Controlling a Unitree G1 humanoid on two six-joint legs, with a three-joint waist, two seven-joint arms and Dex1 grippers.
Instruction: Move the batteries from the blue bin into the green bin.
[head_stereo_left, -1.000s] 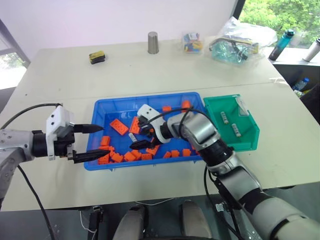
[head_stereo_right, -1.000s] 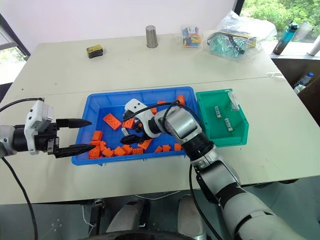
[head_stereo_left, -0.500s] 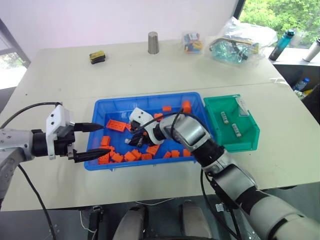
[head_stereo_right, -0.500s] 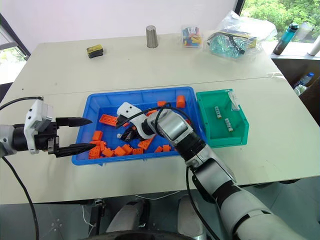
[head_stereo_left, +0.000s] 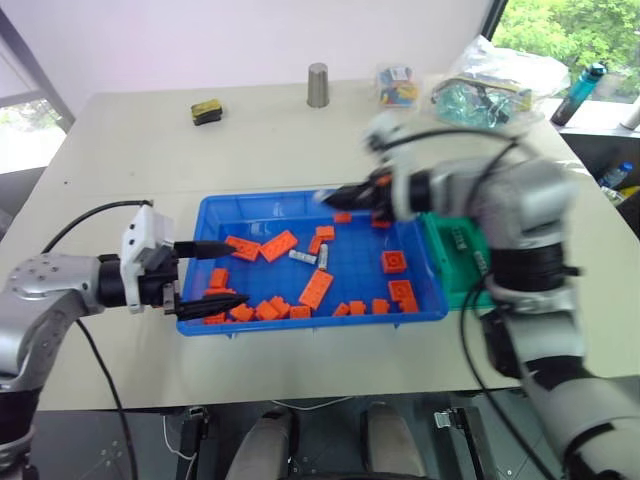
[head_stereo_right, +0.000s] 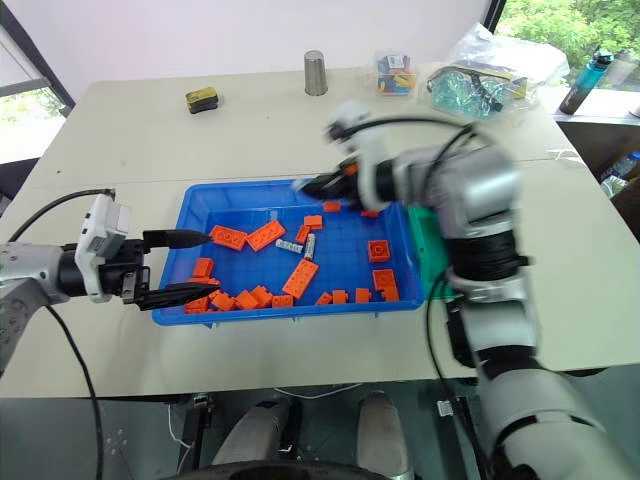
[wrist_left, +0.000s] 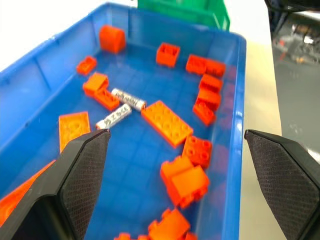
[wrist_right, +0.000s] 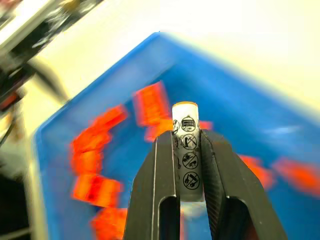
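The blue bin (head_stereo_left: 425, 316) lies mid-table, strewn with orange bricks. Two batteries (wrist_left: 127, 99) (wrist_left: 114, 117) lie side by side on its floor, also visible from the head at the bin's middle (head_stereo_left: 302, 257). My right gripper (head_stereo_left: 335, 193) hovers above the bin's far rim, shut on a third battery (wrist_right: 187, 155) that sticks out past its fingertips, nearly level. My left gripper (head_stereo_left: 235, 272) is open at the bin's left end, its fingers reaching over the rim with nothing between them. The green bin (head_stereo_left: 455, 262) sits against the blue bin's right side, mostly hidden behind my right arm.
Along the table's far edge stand a metal cup (head_stereo_left: 317, 85), a yellow-and-black object (head_stereo_left: 206, 112), a small bag of coloured parts (head_stereo_left: 397, 84) and a larger plastic bag (head_stereo_left: 490, 85). A bottle (head_stereo_left: 585, 90) stands beyond the right corner.
My right gripper shut on a battery among the bricks, then rose and swung right toward the far rim. The left gripper edged right over the bin's rim. The camera view shifted.
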